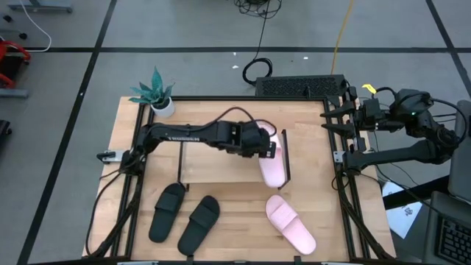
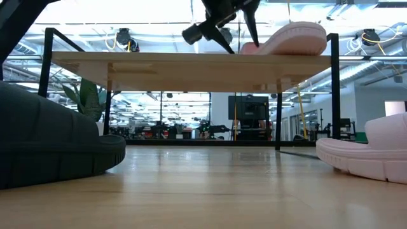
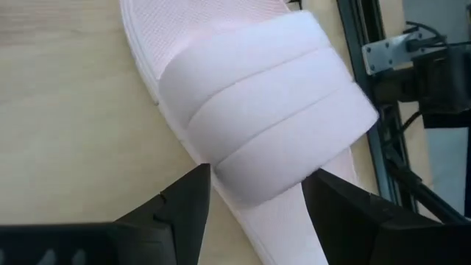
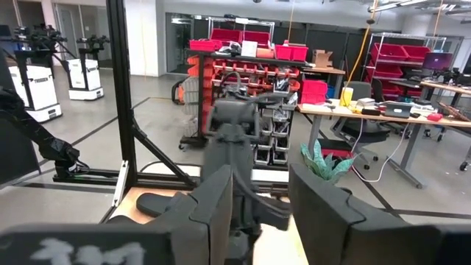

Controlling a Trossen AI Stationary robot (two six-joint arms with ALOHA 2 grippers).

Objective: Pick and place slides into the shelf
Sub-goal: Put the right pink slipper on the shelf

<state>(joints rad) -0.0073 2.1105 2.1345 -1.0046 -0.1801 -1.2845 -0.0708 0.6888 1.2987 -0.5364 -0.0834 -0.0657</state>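
Pink slides [image 1: 273,166]: 2; black slides [image 1: 167,212]: 2.

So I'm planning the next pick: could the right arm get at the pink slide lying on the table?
Probably yes: the pink slide lies uncovered on the right side. The right gripper is parked over the table's edge, with no visible obstacle, though reach is unproven.

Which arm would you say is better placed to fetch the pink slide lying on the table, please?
Left, probably: the left gripper is over the shelf, fingers open around the shelved pink slide, near the loose pink slide. The right gripper waits at the table's edge.
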